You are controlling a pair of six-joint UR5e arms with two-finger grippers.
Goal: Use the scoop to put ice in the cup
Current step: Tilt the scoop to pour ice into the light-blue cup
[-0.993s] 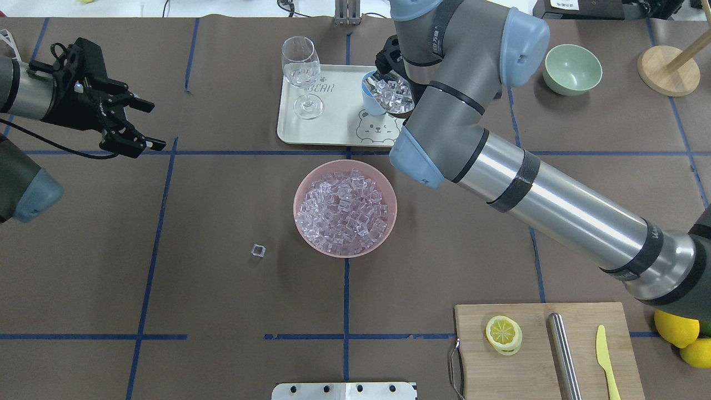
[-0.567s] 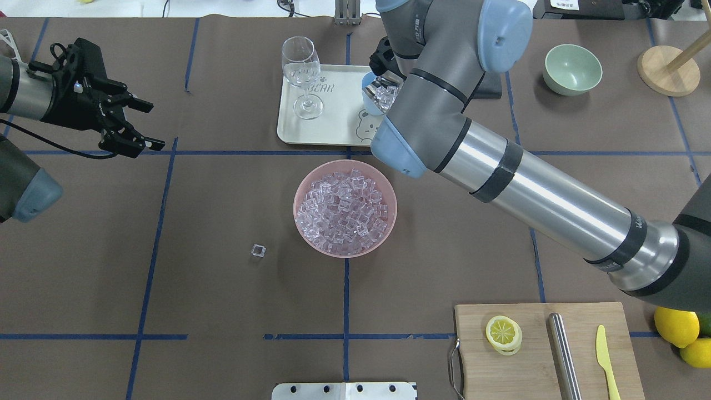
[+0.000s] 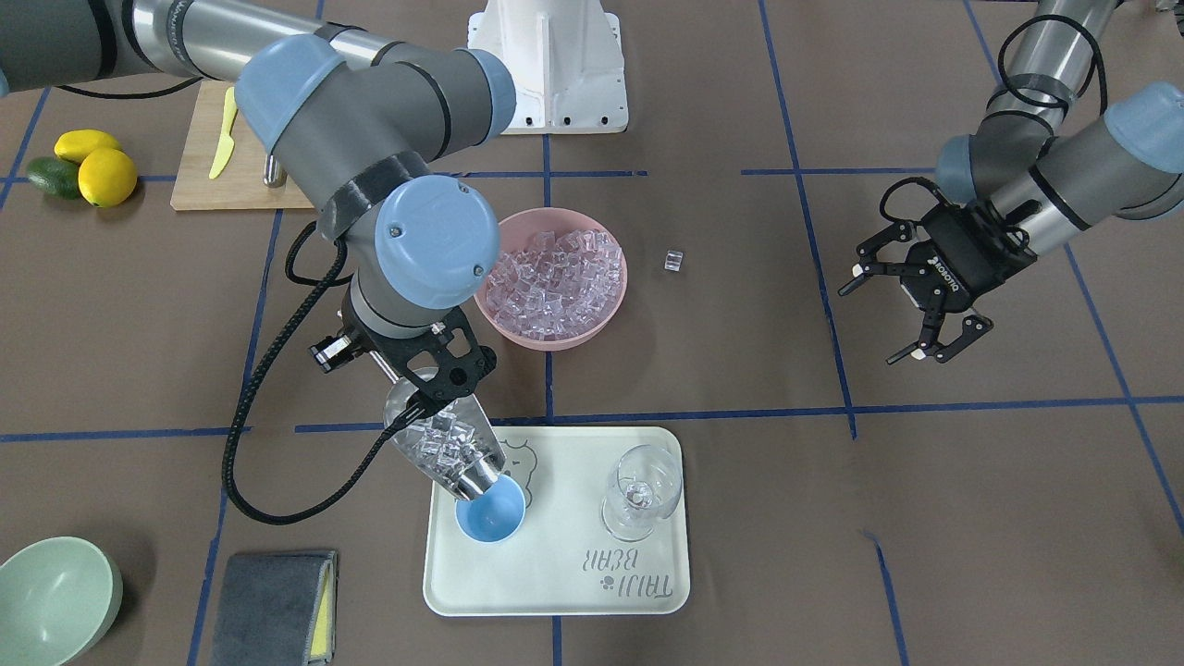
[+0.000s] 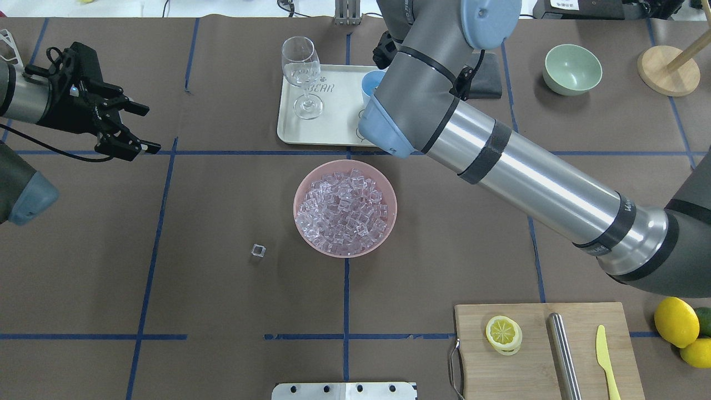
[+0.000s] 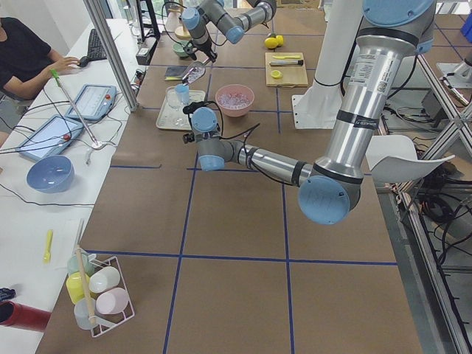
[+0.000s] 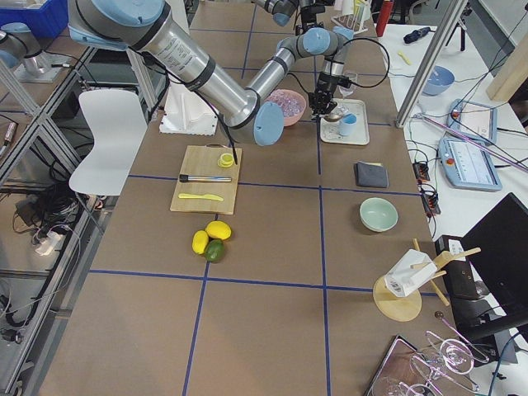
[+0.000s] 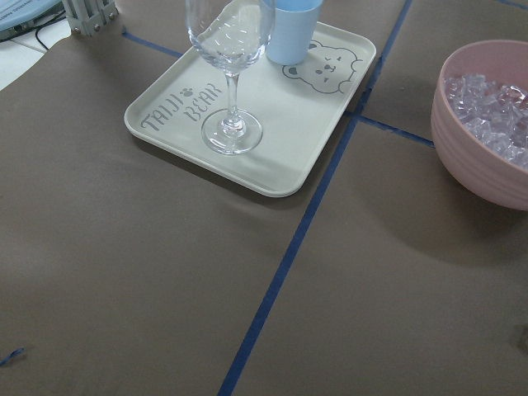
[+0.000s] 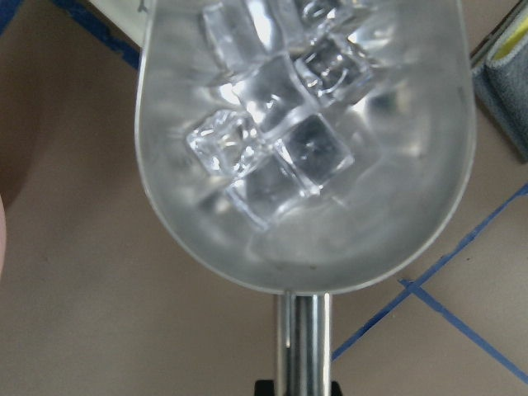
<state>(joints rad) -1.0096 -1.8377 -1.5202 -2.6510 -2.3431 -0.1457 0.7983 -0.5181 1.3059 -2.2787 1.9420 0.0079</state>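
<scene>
My right gripper [image 3: 442,387] is shut on the thin handle of the steel scoop [image 3: 446,446]. The scoop is tilted down with its mouth at the rim of the light-blue cup [image 3: 490,518] on the tray. Several ice cubes [image 8: 280,157] lie in the scoop's trough [image 8: 305,239]. The cup's inside shows blue. In the overhead view my right arm hides the scoop and most of the cup [image 4: 370,83]. The cup also shows in the left wrist view [image 7: 293,33]. My left gripper [image 4: 150,126] hangs open and empty far left.
A pink bowl [image 4: 389,191] full of ice sits mid-table, with one stray cube [image 4: 258,250] to its left. A wine glass [image 3: 638,490] stands on the tray [image 3: 518,583] beside the cup. A green bowl [image 4: 572,69], grey cloth [image 3: 273,606] and cutting board [image 4: 527,372] lie on the right.
My right arm has swung left and away from me, and now covers the scoop and most of the cup in the overhead view. My left gripper has drifted slightly left.
</scene>
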